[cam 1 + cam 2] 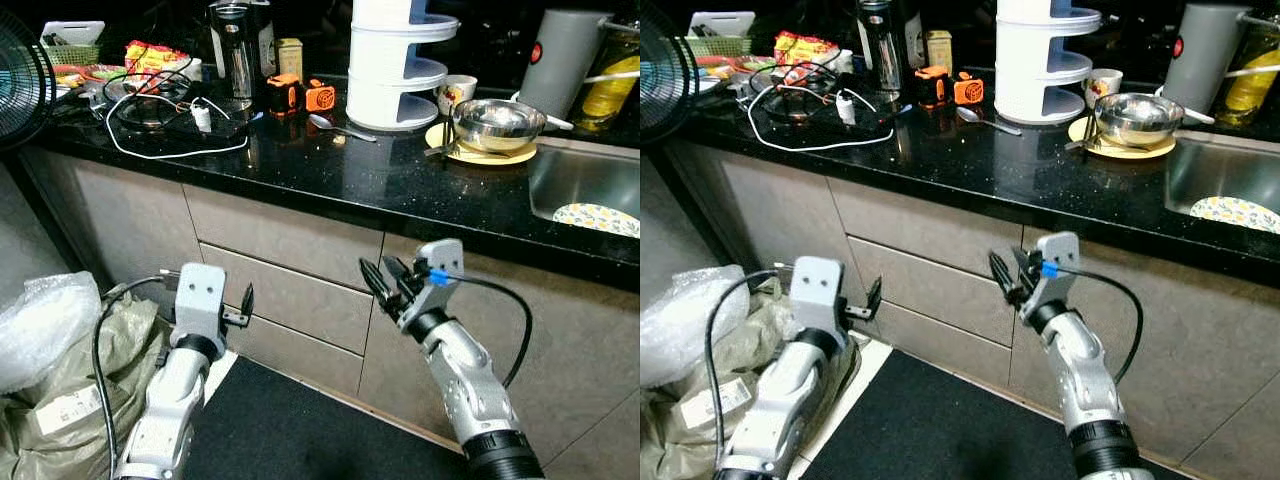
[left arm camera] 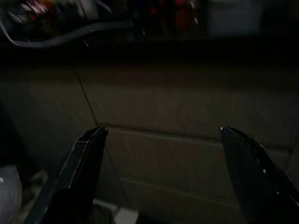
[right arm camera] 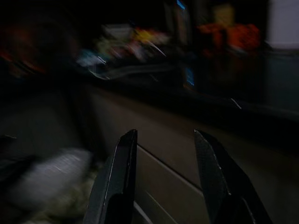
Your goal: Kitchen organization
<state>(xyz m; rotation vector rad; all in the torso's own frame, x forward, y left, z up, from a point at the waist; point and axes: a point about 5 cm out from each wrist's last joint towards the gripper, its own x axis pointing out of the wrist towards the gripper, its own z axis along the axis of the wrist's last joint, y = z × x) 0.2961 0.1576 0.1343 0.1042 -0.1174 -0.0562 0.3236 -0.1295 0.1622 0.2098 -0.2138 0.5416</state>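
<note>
Both arms raised in front of the grey drawer fronts (image 1: 290,240), below the black tabletop (image 1: 330,175); left end effector (image 1: 243,305) w/ fingers spread wide apart in left wrist view, holding nothing, pointed at the drawers; right end effector (image 1: 380,285) w/ fingers parted in right wrist view, a clear gap between them, also holding nothing, just under the tabletop edge. On the tabletop, left to right: fan (image 1: 20,75) at far left edge; green basket (image 1: 70,50) at back; snack packets (image 1: 150,55) beside it; white cable (image 1: 170,140) looped across the surface w/ a white plug (image 1: 202,117) inside the loop; tall glass jar (image 1: 235,50) at back; small tin (image 1: 290,55) next to it; orange-black tape measure (image 1: 285,93) and orange gadget (image 1: 320,96) side by side; spoon (image 1: 340,127) lying in front of the white tiered rack (image 1: 395,65); mug (image 1: 455,92) right of rack; steel bowl (image 1: 498,123) sitting on yellow plate (image 1: 450,145); grey kettle (image 1: 565,60) behind; yellow bottle (image 1: 615,85) at far right. Sink (image 1: 560,170) at right w/ patterned plate (image 1: 600,218) inside. On floor at left: clear plastic bag (image 1: 40,325) atop a greenish bag (image 1: 80,390); dark mat (image 1: 300,425) under the arms.
</note>
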